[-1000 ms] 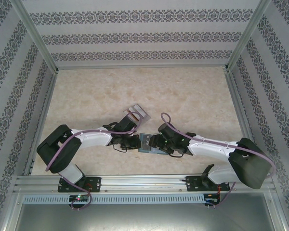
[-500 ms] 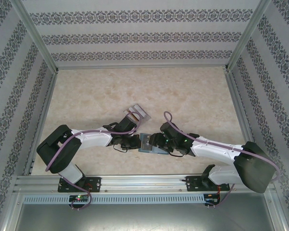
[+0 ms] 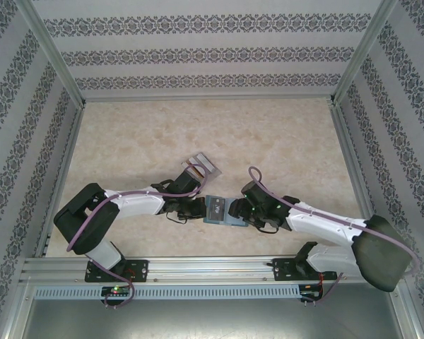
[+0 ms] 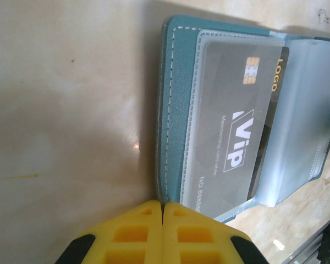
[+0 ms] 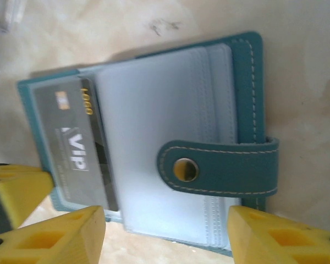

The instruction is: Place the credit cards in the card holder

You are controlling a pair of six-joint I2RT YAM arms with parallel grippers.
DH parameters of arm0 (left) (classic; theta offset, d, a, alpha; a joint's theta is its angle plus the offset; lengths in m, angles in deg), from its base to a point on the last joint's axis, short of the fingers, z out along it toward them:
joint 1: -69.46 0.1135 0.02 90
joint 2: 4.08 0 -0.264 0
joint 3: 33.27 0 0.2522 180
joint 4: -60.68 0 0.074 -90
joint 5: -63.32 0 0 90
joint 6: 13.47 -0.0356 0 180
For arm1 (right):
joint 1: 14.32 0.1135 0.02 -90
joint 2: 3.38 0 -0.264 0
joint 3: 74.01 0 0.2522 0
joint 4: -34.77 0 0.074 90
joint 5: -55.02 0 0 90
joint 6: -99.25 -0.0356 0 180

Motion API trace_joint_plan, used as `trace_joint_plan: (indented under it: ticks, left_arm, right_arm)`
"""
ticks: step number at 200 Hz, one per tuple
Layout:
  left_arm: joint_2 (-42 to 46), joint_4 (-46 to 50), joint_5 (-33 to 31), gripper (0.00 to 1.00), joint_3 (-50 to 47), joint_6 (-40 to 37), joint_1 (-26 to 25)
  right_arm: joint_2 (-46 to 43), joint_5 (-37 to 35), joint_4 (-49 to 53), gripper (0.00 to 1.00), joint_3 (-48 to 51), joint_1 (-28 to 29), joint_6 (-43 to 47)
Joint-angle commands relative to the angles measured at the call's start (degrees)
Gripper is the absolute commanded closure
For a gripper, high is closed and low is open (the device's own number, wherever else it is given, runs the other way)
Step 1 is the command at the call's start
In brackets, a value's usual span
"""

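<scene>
The teal card holder [image 3: 218,210] lies open on the table between both grippers. In the left wrist view its stitched cover [image 4: 177,110] holds clear sleeves, and a dark VIP credit card [image 4: 235,137] sits in one. My left gripper [image 4: 164,212] is shut, its yellow tips meeting at the holder's near edge. My right gripper [image 5: 168,236] hangs open just above the holder [image 5: 247,82], astride the lower edge of the sleeves. The snap tab [image 5: 220,168] lies folded over them and the VIP card [image 5: 71,143] shows at the left. A few grey cards [image 3: 202,165] lie behind the left gripper [image 3: 198,209].
Beige marble-patterned tabletop [image 3: 268,141] stretches behind the arms, bounded by an aluminium frame and patterned walls [image 3: 212,56]. A metal rail [image 3: 212,267] runs along the near edge by the arm bases. The left gripper's yellow finger [image 5: 16,190] shows in the right wrist view.
The right arm has drawn back to the right, its elbow swinging outward, uncovering more of the card holder. The left gripper has closed slightly and stayed in place.
</scene>
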Motion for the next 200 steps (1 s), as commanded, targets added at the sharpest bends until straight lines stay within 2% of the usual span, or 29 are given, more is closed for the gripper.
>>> trace_joint_plan:
  ticks: [1,52,128,142,159,200]
  left_arm:
    - [-0.47,-0.91,0.72,0.94,0.93,0.87,-0.92]
    - [-0.7,-0.58,0.87,0.94,1.16,0.7,-0.92]
    - [-1.38,-0.19,1.35,0.94,1.92,0.26,-0.92]
    - [-1.37,-0.27,1.32,0.94,1.82,0.26,-0.95]
    - [-1.36,-0.15,1.28,0.94,1.72,0.25,-0.92]
    - [-1.32,-0.27,0.99,0.94,1.31,0.51,-0.92]
  right_arm:
    - [2.14,2.15,-0.28,0.43,-1.14,-0.08,1.3]
    - [3.27,1.76,-0.66,0.6,-2.05,-0.42,1.81]
    - [5.45,3.08,-0.58,0.77,-3.38,-0.37,2.77]
    - [5.12,2.46,0.35,0.76,-3.7,-0.25,3.18]
    - [4.33,1.31,2.19,0.67,-4.0,-0.32,3.51]
    - [2.42,-1.79,9.02,0.63,-4.69,-0.39,4.36]
